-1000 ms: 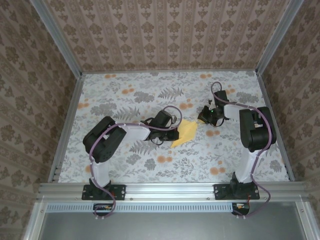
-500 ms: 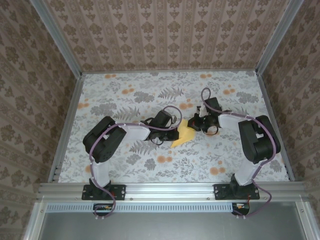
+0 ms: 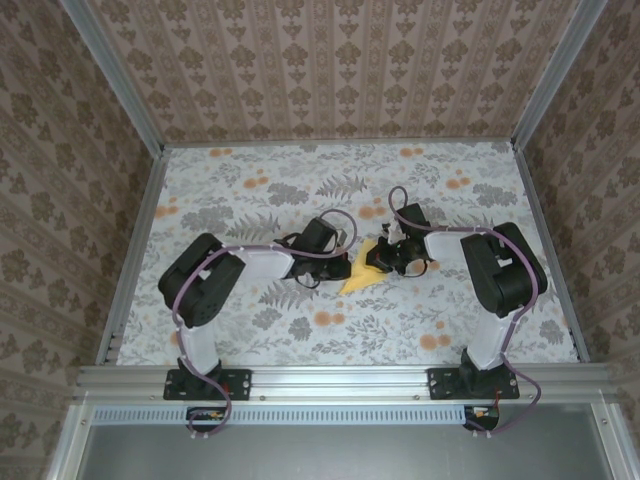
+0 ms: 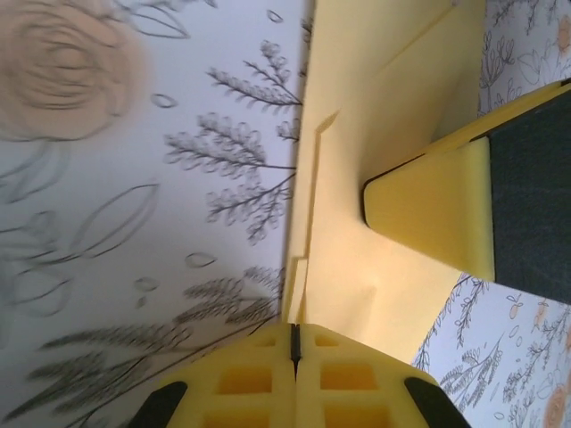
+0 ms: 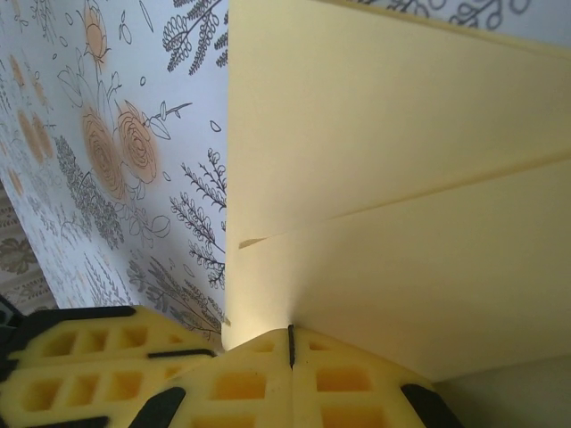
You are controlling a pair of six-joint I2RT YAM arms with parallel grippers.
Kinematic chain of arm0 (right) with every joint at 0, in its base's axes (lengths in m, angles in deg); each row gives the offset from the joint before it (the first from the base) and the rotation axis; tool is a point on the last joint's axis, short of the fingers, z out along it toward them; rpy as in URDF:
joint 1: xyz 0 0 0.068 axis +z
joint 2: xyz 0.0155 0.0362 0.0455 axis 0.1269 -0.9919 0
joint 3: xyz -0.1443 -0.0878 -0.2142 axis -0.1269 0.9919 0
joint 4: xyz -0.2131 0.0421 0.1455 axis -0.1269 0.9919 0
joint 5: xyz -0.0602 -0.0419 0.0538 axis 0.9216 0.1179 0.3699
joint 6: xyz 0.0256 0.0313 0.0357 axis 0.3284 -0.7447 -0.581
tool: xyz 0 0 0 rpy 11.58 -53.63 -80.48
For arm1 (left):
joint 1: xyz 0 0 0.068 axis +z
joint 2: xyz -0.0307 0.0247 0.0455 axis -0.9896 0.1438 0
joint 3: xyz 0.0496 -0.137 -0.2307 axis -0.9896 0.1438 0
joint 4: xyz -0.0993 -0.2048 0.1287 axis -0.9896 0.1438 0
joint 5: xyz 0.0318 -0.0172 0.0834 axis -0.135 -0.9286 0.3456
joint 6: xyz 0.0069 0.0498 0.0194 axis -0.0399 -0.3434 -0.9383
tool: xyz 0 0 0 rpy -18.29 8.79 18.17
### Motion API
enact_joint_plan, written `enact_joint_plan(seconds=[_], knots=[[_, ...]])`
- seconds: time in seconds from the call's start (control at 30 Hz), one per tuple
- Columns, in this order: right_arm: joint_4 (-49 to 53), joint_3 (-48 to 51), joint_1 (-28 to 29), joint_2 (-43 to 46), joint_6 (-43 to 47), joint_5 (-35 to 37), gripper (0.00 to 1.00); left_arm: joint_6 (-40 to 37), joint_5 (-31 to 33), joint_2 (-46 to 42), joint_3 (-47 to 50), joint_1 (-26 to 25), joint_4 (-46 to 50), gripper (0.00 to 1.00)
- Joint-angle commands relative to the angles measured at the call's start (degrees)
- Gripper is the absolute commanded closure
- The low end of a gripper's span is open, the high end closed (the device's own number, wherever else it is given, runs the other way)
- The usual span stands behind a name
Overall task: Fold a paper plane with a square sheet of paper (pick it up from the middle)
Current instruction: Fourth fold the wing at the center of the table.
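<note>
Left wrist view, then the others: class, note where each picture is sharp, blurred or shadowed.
Left wrist view: the printed orange flower at top left is smeared, the folded paper crisper. Right wrist view: paper creases sharp, a dim shadow in the bottom right corner. Top external view: even light, no harsh glare.

No legible text or labels anywhere.

Even, diffuse overhead light; the top view is sharp, and only faint, soft shadows fall on the table (image 3: 380,310). Left wrist view: the printed flower (image 4: 62,67) at upper left is blurred, perhaps by motion. Right wrist view: the folded paper (image 5: 401,178) glows bright, its creases marked by thin shadows.
</note>
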Motion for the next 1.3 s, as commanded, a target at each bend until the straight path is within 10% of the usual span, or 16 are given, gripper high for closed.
enact_joint_plan(seconds=[0.0, 1.27], knots=[[4.07, 1.2, -0.23, -2.36, 0.2, 5.8, 1.0, -1.33, -0.41, -5.22, 0.72, 0.71, 0.93, 0.88], [6.5, 0.19, -0.78, -4.62, -0.19, 7.41, 1.0, 2.67, -2.09, 0.2, 3.08, -3.35, -0.59, 0.83]])
